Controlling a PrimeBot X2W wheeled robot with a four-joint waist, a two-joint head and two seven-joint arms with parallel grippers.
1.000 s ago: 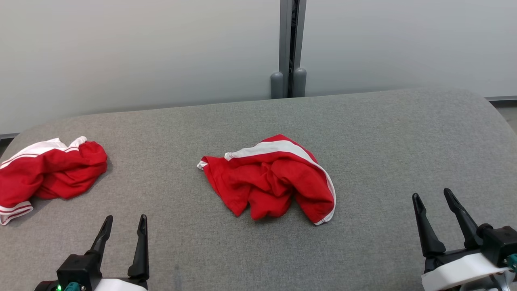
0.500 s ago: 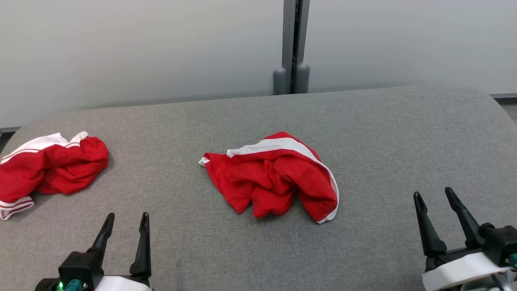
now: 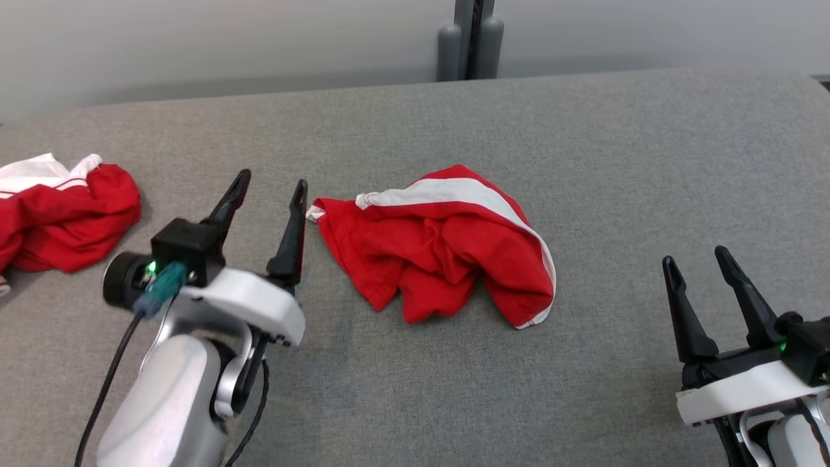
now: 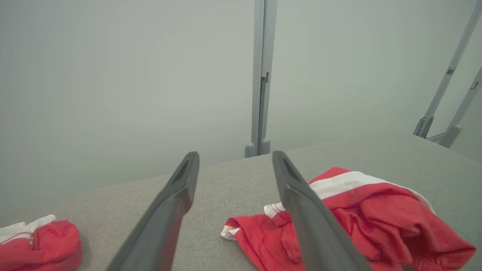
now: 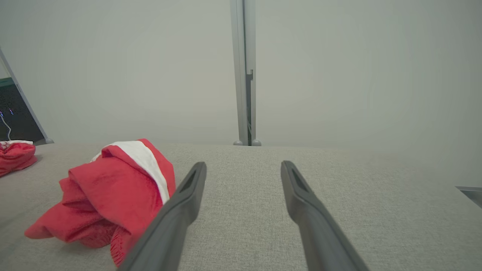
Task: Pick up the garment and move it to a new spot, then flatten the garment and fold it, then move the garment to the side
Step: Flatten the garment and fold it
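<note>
Two hands are in view, and one has just made a move. Half a second ago the left hand [image 3: 272,179] sat low at the near edge. It has since reached forward over the tabletop [image 3: 616,162], and its inner finger's tip now stands just beside the garment's [image 3: 441,253] white-trimmed corner [image 3: 316,211]. The head camera has also tipped down, so the whole scene's shift up the view is the camera's doing. The garment lies crumpled as it did.

The left hand is spread wide with nothing between its fingers. The right hand [image 3: 694,255] is spread and empty too, low at the right and well apart from the cloth, with no such reach of its own.

I judge that the pick-up is only starting. The approach is under way, nothing is gripped, and that corner looks like the likely target.

The garment sits in the middle of the tabletop as a red heap. A white band [image 3: 454,191] runs along its far edge and curls down its right side, and loose folds bunch in the centre. In the left wrist view the corner lies flat on the grey surface, in plain view to the left of the inner finger. The cloth looks limp, so a pinch there would probably lift one layer and let the rest trail. A second red-and-white heap [image 3: 65,214] lies far to the left.
</note>
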